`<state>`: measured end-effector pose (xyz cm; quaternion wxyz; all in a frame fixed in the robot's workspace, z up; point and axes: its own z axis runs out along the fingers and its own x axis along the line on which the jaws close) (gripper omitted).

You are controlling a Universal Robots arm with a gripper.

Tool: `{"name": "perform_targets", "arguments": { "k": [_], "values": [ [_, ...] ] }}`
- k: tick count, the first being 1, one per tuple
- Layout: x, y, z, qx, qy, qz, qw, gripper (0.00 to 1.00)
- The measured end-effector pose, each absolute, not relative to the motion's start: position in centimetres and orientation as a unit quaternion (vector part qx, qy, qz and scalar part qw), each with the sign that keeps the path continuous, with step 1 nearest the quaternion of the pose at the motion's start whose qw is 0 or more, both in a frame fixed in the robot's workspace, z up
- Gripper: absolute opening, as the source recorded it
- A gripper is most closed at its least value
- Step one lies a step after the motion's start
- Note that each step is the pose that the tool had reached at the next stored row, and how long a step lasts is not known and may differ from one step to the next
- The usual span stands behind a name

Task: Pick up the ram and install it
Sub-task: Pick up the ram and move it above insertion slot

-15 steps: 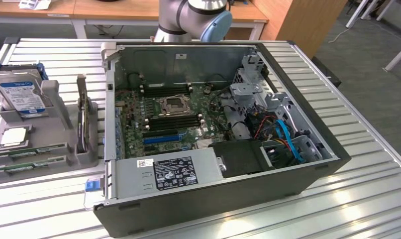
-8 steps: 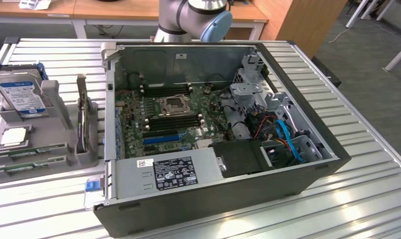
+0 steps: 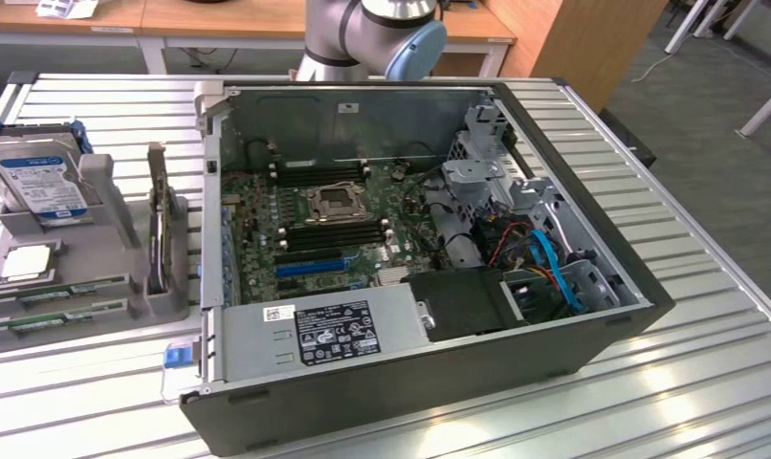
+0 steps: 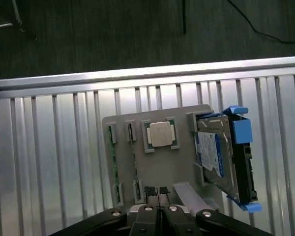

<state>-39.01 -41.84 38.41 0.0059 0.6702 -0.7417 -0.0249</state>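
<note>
Two ram sticks stand on edge in slots of a grey holder tray [image 4: 157,167]: thin green boards, one [image 4: 111,160] nearer the tray's edge and the other [image 4: 133,155] beside it. In the exterior view the same ram sticks [image 3: 54,290] [image 3: 34,323] lie at the tray's near end, on that view's left. My gripper [image 4: 156,191] hangs above the tray, shut with nothing between its fingertips, well away from the second stick. The open computer case [image 3: 590,335] holds the motherboard with its black memory slots [image 3: 341,232].
On the tray also sit a square silver processor chip [image 4: 161,133] and a silver hard drive [image 4: 214,152] with a blue label in a blue-clipped carrier. The ribbed metal table [image 3: 692,249] ends at an edge just beyond the tray. The arm's base [image 3: 360,38] stands behind the case.
</note>
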Motion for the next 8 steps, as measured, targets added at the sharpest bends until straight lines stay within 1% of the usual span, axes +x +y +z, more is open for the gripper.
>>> {"name": "perform_targets", "arguments": {
  "k": [8],
  "values": [
    [-39.02, -41.84, 38.41, 0.694, -0.720, -0.025, 0.007, 0.10]
  ]
}}
